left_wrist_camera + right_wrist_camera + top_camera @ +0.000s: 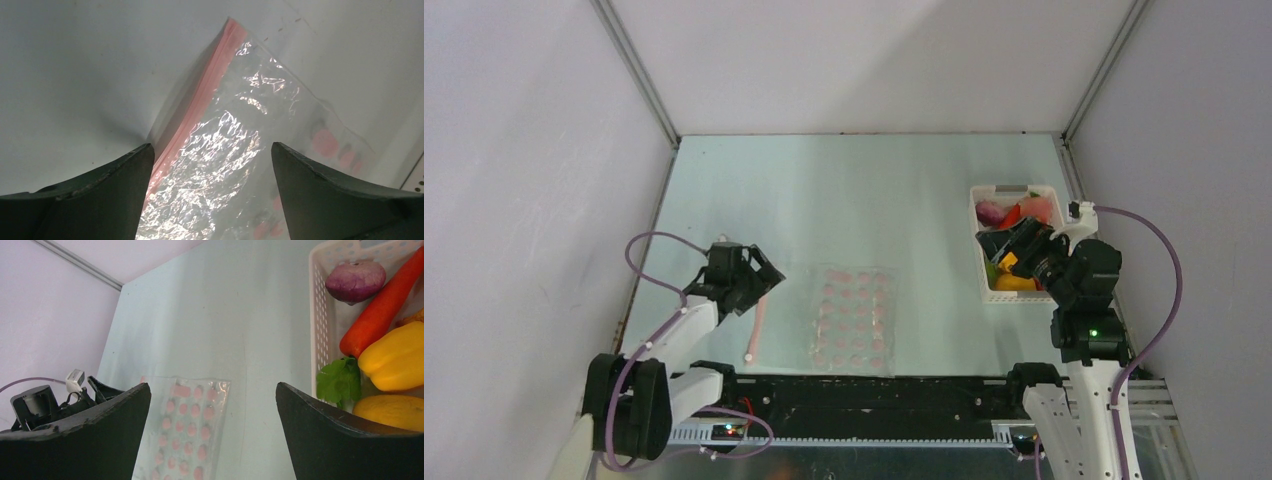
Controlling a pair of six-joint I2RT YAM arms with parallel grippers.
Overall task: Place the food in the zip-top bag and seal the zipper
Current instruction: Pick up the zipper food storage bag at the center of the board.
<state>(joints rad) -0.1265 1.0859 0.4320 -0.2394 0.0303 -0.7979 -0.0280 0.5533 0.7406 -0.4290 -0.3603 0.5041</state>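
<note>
The zip-top bag (854, 320) lies flat on the table, clear with pink dots, its pink zipper (759, 325) along the left edge. My left gripper (754, 282) hovers open over that edge. In the left wrist view the zipper (200, 100) and crinkled bag (235, 150) lie below the left gripper (210, 147), nothing between its fingers. The food (996, 212) sits in a white basket (977, 250) at the right. My right gripper (1016, 252) hangs open above it, holding nothing. The right wrist view shows a purple onion (355, 280), carrot (382, 305) and yellow pepper (395, 362) beside the right gripper (212, 385).
The basket wall (320, 315) stands just right of the right fingers, with a green leaf (340, 380) and a yellow fruit (390, 410) inside. The dotted bag (190, 425) and the left arm (50, 405) show beyond. White walls enclose the table on three sides.
</note>
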